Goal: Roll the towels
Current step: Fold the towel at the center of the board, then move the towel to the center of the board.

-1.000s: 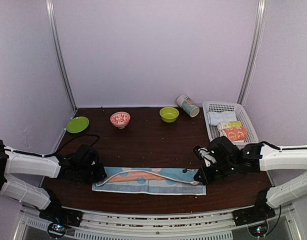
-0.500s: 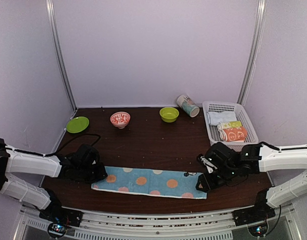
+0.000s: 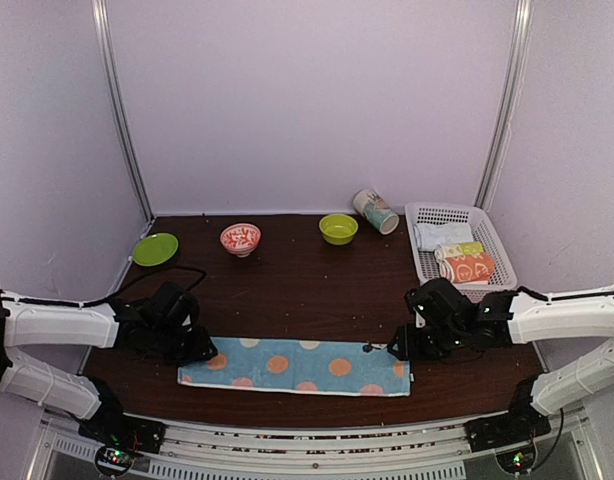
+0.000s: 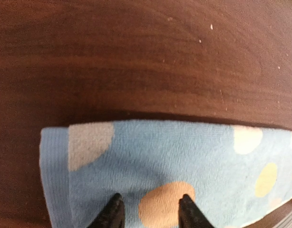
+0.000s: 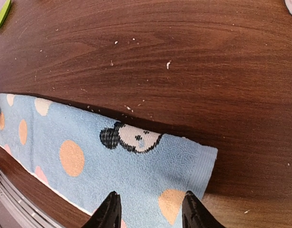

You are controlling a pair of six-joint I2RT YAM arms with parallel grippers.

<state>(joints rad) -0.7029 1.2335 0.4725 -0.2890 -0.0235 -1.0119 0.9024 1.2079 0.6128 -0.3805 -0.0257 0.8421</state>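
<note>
Item: light blue towel (image 3: 297, 365) spread flat on the dark wooden table (image 3: 307, 290), one gripper at each end.
Detail: The towel is a long strip with orange, pink and white dots. It lies to the left of the white basket (image 3: 450, 207) and nearer the arm bases than it. A Mickey head (image 5: 129, 137) is printed near the end closer to the basket. The right gripper (image 5: 148, 202) is over that end. Its fingers are parted, with only the flat cloth under the gap and nothing clamped. The left gripper (image 4: 148, 204) is over the end far from the basket. Its fingers are likewise parted to either side of an orange dot and grip nothing. The orange towel (image 3: 469, 267) is rolled inside the basket, at its near end. A yellow-green roll (image 3: 459, 249) and a pale roll (image 3: 439, 235) lie behind it.
</note>
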